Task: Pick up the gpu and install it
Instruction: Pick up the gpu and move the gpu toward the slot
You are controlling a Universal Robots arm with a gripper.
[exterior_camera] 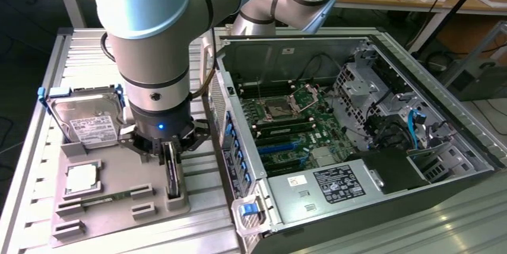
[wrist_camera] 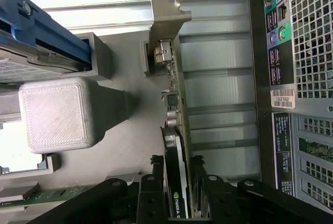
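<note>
The gpu [exterior_camera: 172,174] stands on edge in a slot of the grey holder tray [exterior_camera: 119,212], just beside the open computer case [exterior_camera: 443,117]. In the wrist view the gpu [wrist_camera: 175,99] runs away from me, with its silver end bracket [wrist_camera: 166,21] at the far end and a black fan shroud at the near end. My gripper [exterior_camera: 172,147] has come straight down over it. The black fingers [wrist_camera: 156,164] straddle the card's near end, one on each side, pressed against its faces. The gripper [wrist_camera: 177,162] is closed on the card.
A silver hard drive [exterior_camera: 87,120] in a blue caddy [wrist_camera: 41,31] stands at the tray's back. A processor [exterior_camera: 82,178] and a green RAM stick [exterior_camera: 103,199] lie in the tray's front. The case's motherboard [exterior_camera: 289,129] lies exposed; its rear panel [wrist_camera: 302,78] is close by.
</note>
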